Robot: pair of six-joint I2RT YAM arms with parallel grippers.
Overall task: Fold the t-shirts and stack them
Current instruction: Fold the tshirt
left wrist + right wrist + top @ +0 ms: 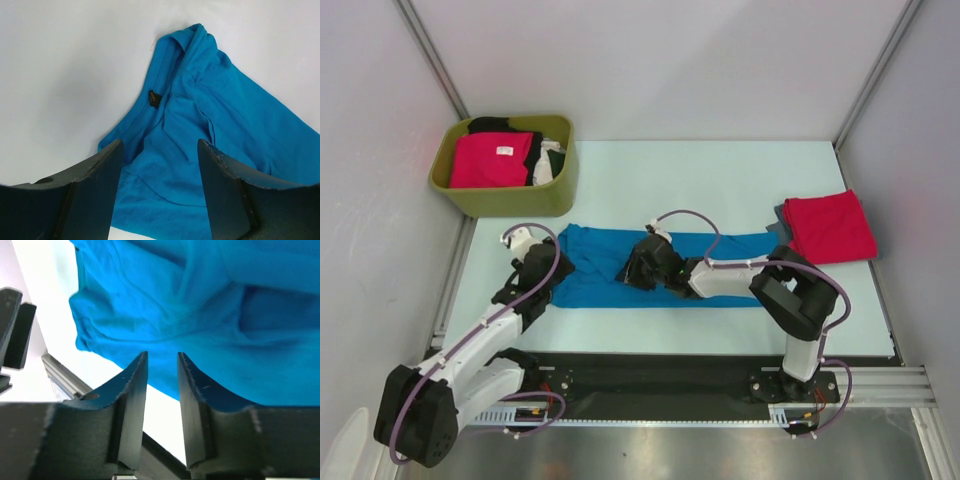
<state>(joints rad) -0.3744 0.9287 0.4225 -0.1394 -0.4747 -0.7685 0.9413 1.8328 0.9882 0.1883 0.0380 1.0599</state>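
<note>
We are viewing the bright blue t-shirt (595, 270) lying spread on the table (720, 180): soft, light, limp. Our left gripper (160, 150) is hovering partly open over one end; our right gripper (162, 360), narrowly parted, is holding nothing. We are favouring edge pinches.

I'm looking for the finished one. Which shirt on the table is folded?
The red shirt, a neat square on the right; the blue shirt lies spread long.

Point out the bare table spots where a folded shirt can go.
Bare: the far strip of table between the green tub and the red t-shirt, behind the blue t-shirt; also the near strip between it and the black rail. Crowded: the middle, where the left claw and right claw hover over it.
</note>
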